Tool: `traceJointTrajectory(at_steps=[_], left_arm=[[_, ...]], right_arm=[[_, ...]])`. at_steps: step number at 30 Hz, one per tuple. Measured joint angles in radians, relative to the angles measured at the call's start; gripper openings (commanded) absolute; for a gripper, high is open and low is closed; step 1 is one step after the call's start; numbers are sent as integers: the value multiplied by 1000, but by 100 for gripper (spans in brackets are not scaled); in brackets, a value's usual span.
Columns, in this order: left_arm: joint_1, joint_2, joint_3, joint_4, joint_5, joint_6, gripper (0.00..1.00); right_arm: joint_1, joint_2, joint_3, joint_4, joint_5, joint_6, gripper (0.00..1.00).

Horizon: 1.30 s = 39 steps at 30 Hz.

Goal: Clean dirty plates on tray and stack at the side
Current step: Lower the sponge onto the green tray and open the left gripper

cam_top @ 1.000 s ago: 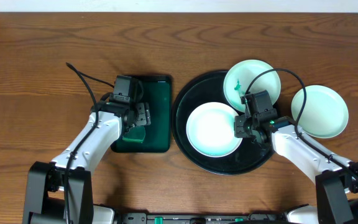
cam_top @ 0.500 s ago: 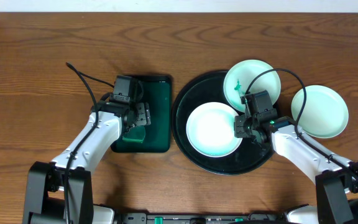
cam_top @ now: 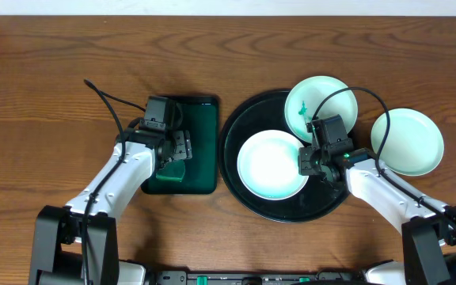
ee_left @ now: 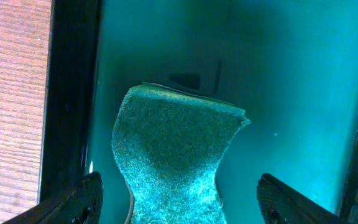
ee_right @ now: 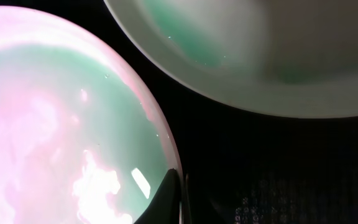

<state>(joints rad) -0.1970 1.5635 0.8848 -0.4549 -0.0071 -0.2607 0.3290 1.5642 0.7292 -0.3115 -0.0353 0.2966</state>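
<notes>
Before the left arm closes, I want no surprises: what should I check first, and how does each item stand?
1. The left gripper is open, with a finger on either side of the sponge: ok.
2. The sponge is inside the green tray: ok.
3. The right gripper, shut at the centre plate rim, really grips it: cannot tell.
4. The rear plate is free of smear: not ok, a green mark shows.
5. The side plate is off the black tray: ok.

Brown wood-grain table (cam_top: 54, 63); black round tray (cam_top: 291, 207); dark green rectangular tray (cam_top: 204, 150); speckled green sponge (ee_left: 173, 162); mint-white plates (cam_top: 271, 165), the far plate (cam_top: 339, 111) smeared green.
</notes>
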Motion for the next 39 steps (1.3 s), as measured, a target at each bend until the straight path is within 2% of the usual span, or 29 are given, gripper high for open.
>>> traceJointTrajectory(at_steps=[39], left_arm=[[0,0,0,0,0,0,80]], right_arm=[[0,0,0,1,0,-16,1]])
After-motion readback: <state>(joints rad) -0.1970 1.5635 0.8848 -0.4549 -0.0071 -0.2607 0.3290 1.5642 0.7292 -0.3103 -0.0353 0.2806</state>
